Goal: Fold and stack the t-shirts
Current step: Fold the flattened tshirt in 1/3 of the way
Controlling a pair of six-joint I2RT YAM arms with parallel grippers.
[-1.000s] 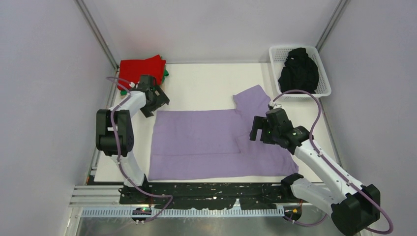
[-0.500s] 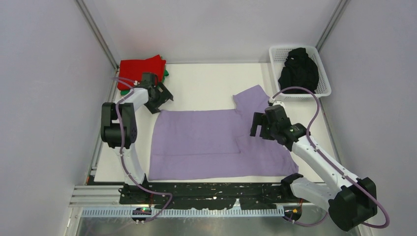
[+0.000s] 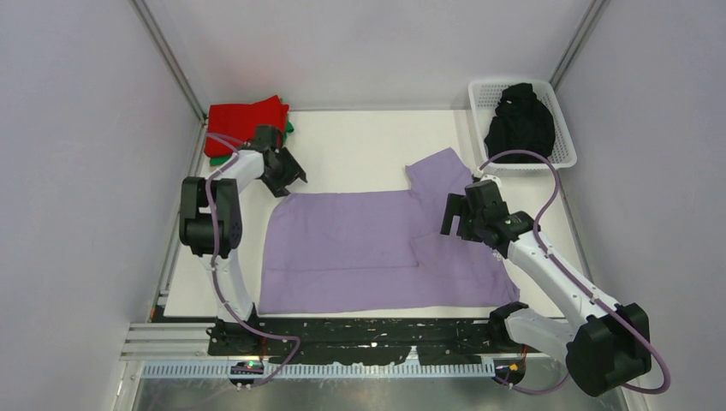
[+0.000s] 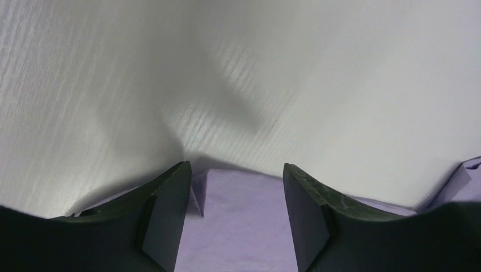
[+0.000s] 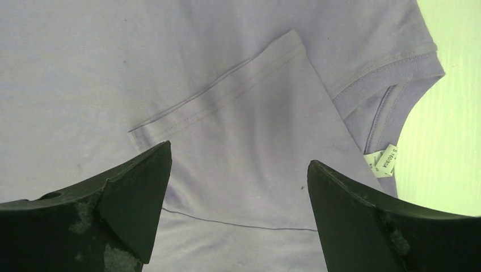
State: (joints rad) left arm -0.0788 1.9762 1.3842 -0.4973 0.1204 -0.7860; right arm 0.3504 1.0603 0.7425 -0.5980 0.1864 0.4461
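A large lavender t-shirt lies flat on the white table, with one sleeve folded in over its right side and the other sleeve sticking out at the far right. My left gripper is open, its jaws either side of the shirt's far left corner just above the cloth. My right gripper is open and empty above the folded-in sleeve, near the collar and its white label. A folded red t-shirt lies on a green one at the far left corner.
A white lattice basket at the far right corner holds a crumpled black t-shirt. Bare white table runs behind the lavender shirt. Grey walls close in the left, right and far sides.
My left gripper has moved right to the lavender shirt's far left corner. My right gripper has shifted slightly up and right over the shirt. The shirt's far left corner has been pushed in to the right; the rest has not moved.
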